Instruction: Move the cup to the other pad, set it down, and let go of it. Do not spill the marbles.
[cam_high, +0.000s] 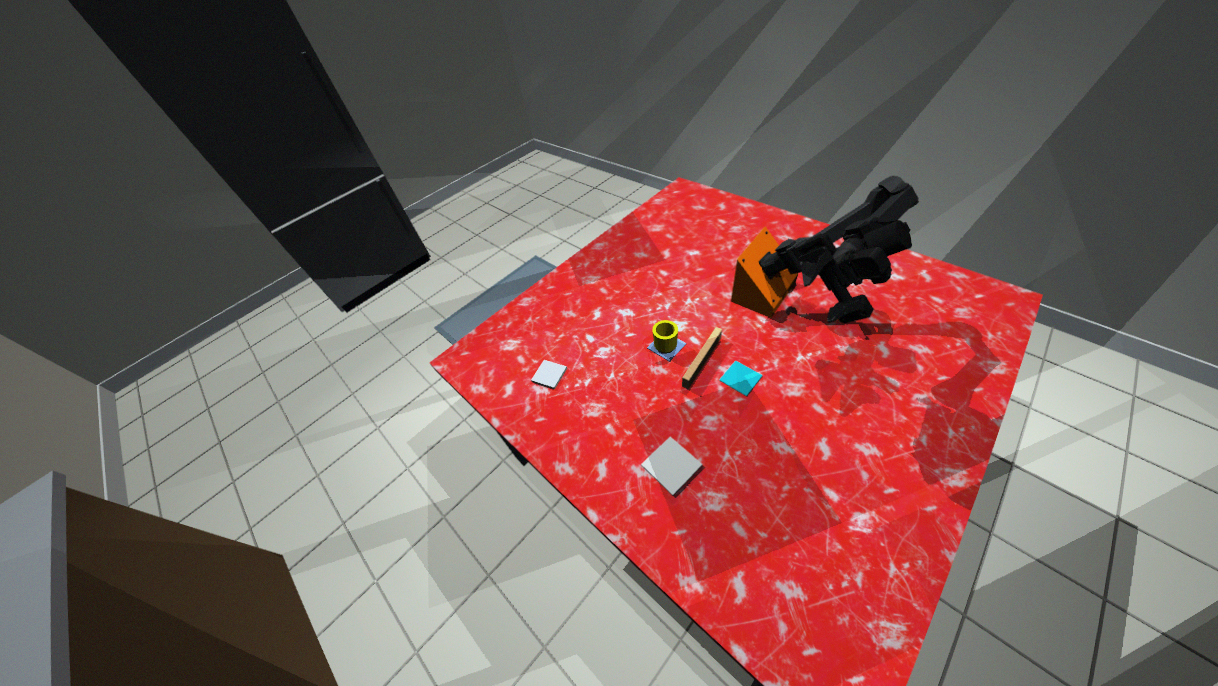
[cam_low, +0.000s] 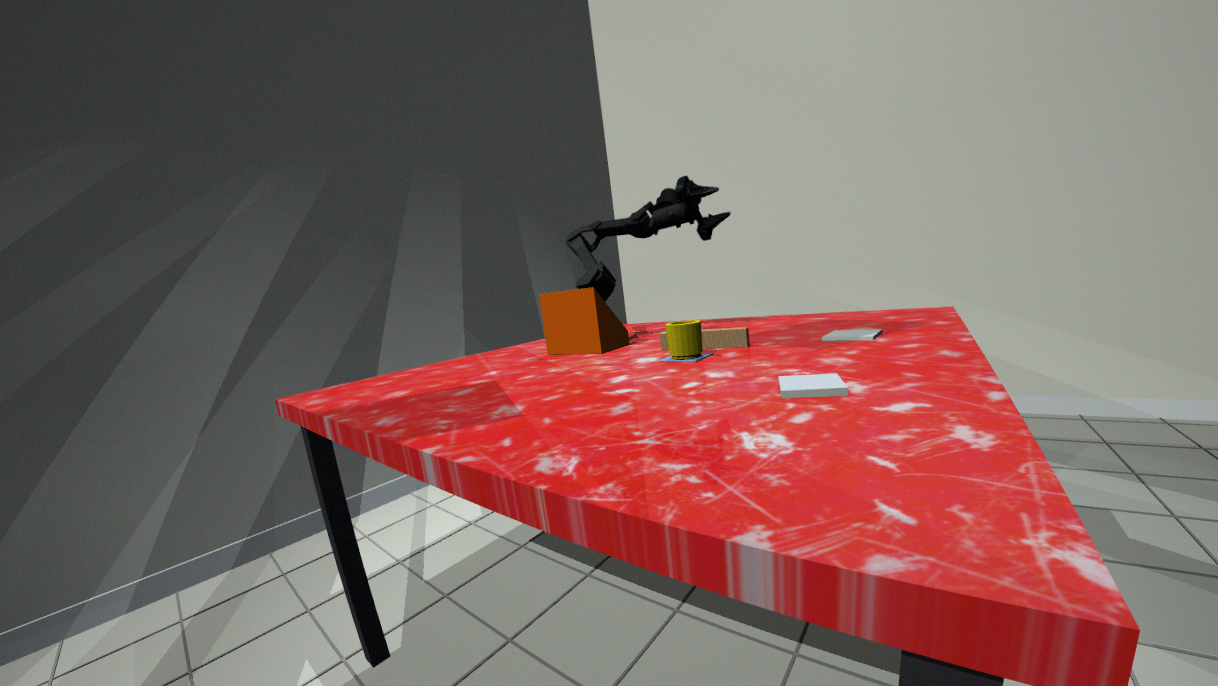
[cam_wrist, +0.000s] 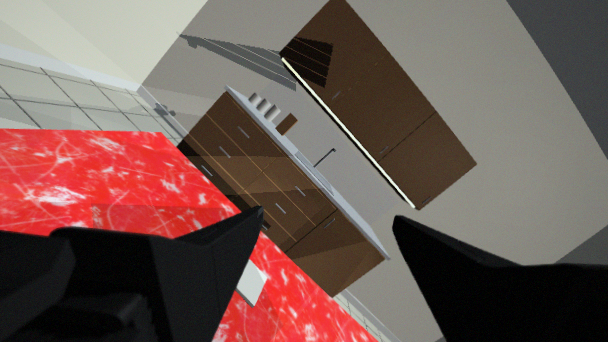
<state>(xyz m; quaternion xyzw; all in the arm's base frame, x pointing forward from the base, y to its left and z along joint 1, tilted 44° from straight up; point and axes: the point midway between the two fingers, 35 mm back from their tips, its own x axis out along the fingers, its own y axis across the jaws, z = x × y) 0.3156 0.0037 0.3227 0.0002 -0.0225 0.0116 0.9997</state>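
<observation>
A yellow cup stands upright on a small blue pad near the middle of the red table. I cannot see inside the cup, so no marbles show. A cyan pad lies flat to the cup's right, beyond a wooden bar. My gripper is open and empty. It hangs high above the table near the arm's base, well away from the cup. The wrist view shows neither the cup nor the pads.
An orange wedge block stands by the arm's base. Two flat pale slabs lie on the table, one also in the wrist view. The table edge runs well to the left of the cup.
</observation>
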